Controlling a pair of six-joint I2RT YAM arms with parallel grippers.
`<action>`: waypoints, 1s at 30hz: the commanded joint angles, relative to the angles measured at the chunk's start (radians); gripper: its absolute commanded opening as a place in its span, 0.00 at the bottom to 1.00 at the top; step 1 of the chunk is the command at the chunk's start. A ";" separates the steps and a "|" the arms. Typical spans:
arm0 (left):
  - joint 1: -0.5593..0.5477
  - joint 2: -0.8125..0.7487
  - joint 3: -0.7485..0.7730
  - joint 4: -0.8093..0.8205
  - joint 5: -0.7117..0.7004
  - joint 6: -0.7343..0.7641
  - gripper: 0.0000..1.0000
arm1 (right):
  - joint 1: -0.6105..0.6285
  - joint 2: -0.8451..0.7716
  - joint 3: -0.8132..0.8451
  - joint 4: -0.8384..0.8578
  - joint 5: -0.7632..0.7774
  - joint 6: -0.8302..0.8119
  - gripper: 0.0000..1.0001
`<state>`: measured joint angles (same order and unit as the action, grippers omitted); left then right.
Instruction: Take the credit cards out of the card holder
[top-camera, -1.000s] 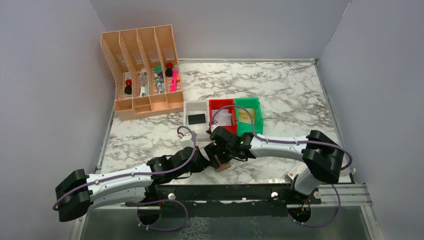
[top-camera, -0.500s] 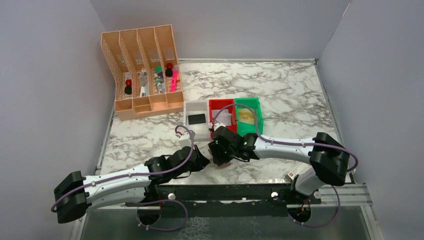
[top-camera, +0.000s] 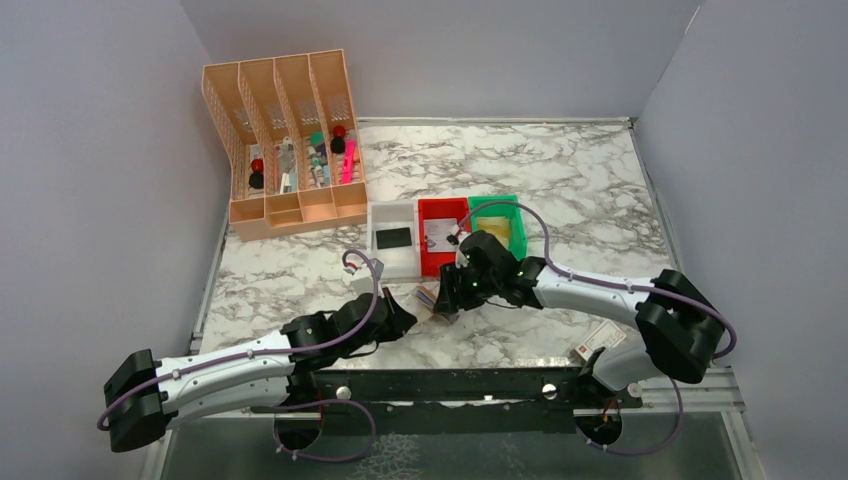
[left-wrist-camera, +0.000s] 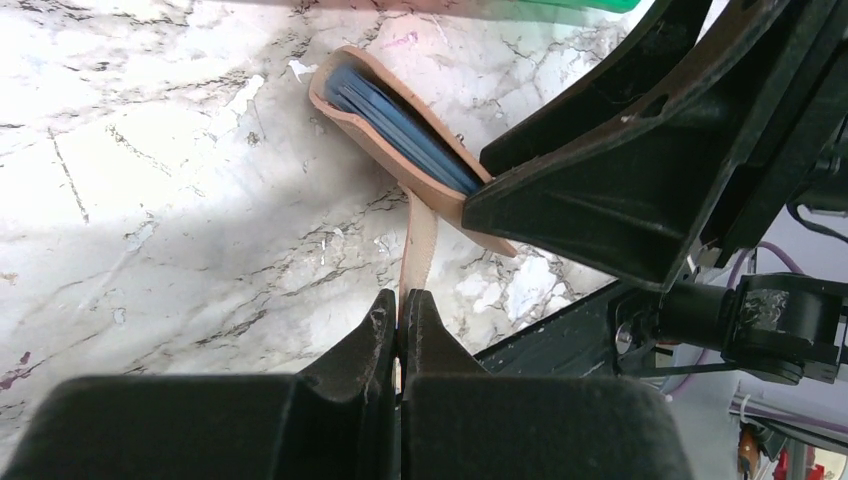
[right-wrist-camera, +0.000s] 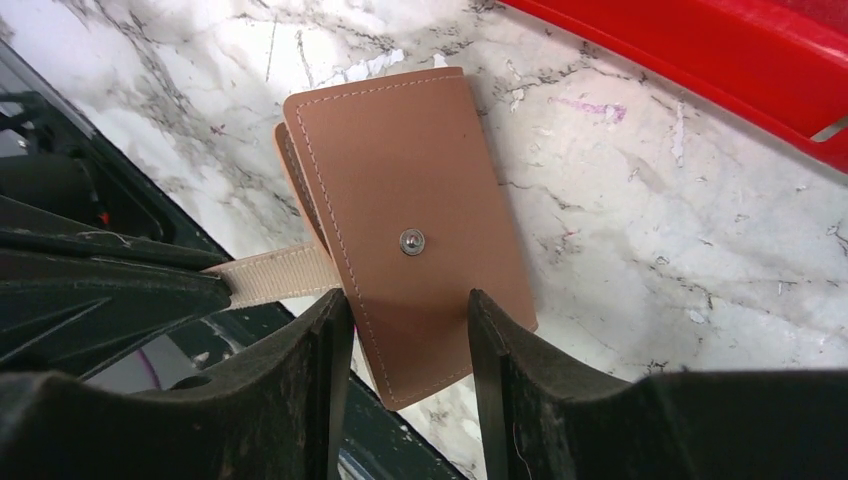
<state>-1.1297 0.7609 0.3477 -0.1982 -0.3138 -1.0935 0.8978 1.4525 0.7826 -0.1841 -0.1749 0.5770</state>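
The brown card holder (right-wrist-camera: 410, 220) hangs by its strap over the marble close to the table's front edge, seen small in the top view (top-camera: 430, 298). Its flap gapes slightly and shows blue-grey inner faces (left-wrist-camera: 400, 120). My left gripper (left-wrist-camera: 402, 300) is shut on the tan strap (left-wrist-camera: 420, 240) that comes off the holder. My right gripper (right-wrist-camera: 405, 335) hangs just above the holder's near end, jaws apart and gripping nothing. A dark credit card (top-camera: 393, 238) lies in the white bin and a tan-gold one (top-camera: 492, 232) in the green bin. I see no cards inside the holder.
White (top-camera: 378, 262), red (top-camera: 428, 262) and green (top-camera: 518, 228) bins stand in a row just behind the holder; the red bin's wall (right-wrist-camera: 700, 60) is close to my right gripper. A peach desk organiser (top-camera: 285, 150) fills the back left. The black front rail (top-camera: 450, 375) runs beside the holder.
My right gripper has shifted right and back toward the bins, and its jaws have narrowed. The left arm has drawn slightly left, still pinching the strap.
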 joint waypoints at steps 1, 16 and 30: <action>-0.001 -0.009 0.024 -0.030 -0.017 0.002 0.00 | -0.077 0.003 -0.047 0.013 -0.068 0.013 0.50; 0.000 0.024 0.037 -0.037 -0.007 0.009 0.00 | -0.202 0.061 -0.051 0.097 -0.242 0.024 0.61; -0.002 0.030 0.043 -0.056 -0.011 0.010 0.00 | -0.241 0.092 -0.047 0.116 -0.289 0.032 0.63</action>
<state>-1.1297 0.7891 0.3664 -0.2352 -0.3153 -1.0939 0.6586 1.5208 0.7448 -0.0944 -0.4397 0.6106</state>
